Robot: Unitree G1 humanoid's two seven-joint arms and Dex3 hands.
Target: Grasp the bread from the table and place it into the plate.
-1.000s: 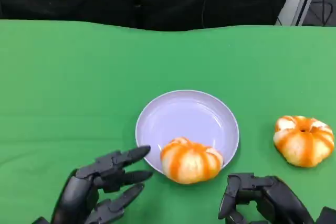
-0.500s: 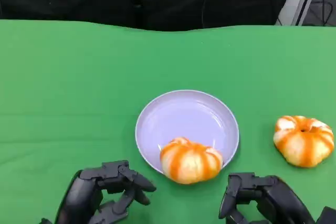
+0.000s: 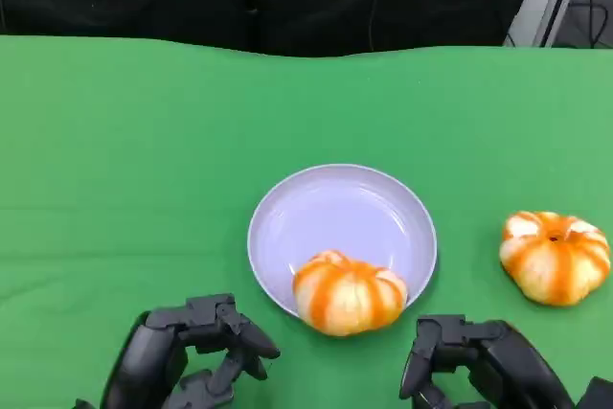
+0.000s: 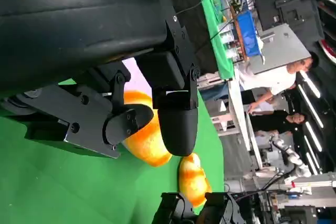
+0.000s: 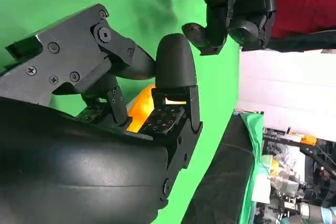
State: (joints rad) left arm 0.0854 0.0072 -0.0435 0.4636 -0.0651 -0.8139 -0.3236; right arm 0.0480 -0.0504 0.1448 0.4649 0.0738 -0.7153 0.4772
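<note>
A green table (image 3: 115, 160) seen from above, its far edge meeting a dark backdrop at 12 o'clock. A pale lilac plate (image 3: 342, 208) sits near the middle. One orange-and-white bun (image 3: 349, 294) rests on the plate's rim at 6 o'clock, half over the edge toward the robot. A second bun (image 3: 555, 256) lies on the table at 3 o'clock from the plate, well apart from it and close to the table's right side. Wide bare green cloth stretches from 9 o'clock round to 12 o'clock of the plate, and a narrower strip lies between the plate and the second bun.

The left hand (image 3: 192, 352) rests low at 7 o'clock from the plate, fingers curled inward with nothing in them, just short of the first bun. The right hand (image 3: 469, 356) sits at 5 o'clock, fingers bent downward and apparently empty, though its far side is cut off by the frame. It lies between the two buns, touching neither.

In the left wrist view the curled fingers (image 4: 176, 119) hang in front of the near bun, with the right hand visible beyond. People stand in the distant room (image 4: 273, 77).
</note>
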